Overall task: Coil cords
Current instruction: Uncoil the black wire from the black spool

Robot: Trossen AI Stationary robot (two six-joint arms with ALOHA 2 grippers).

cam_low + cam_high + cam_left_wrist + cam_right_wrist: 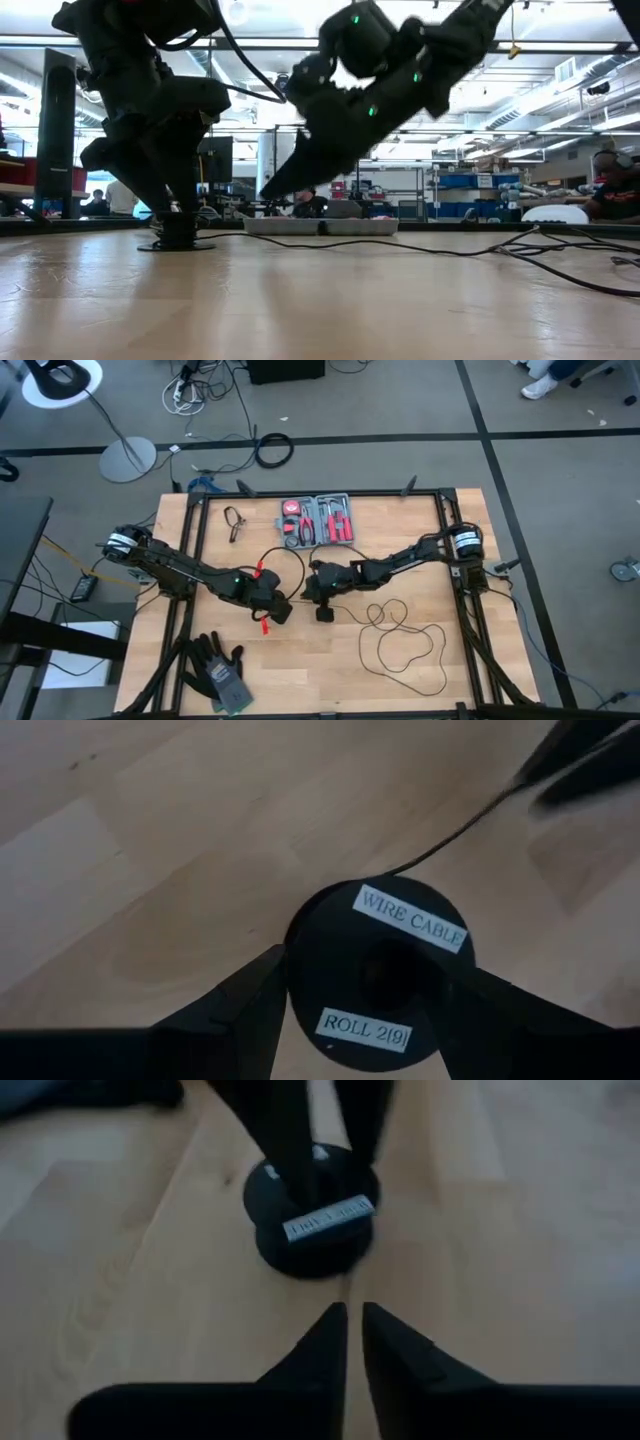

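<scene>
Spool (378, 975), black, labelled "WIRE CABLE": clasped between left gripper's (365, 1005) wide-spread fingers, mid-table. Wire (405, 640): thin, black, loose loops on table toward right side. Right gripper (352, 1335): fingers nearly together, empty, just beside spool.

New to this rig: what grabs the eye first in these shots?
First, the two dark arms meeting at mid-table: the left gripper straddles a black spool labelled "WIRE CABLE", and the right gripper sits just across from it, fingers nearly together. Next, the thin black wire sprawled in loose loops on the wood toward the right front. Then the open red tool kit at the table's far edge and the dark gloves at the left front.
</scene>
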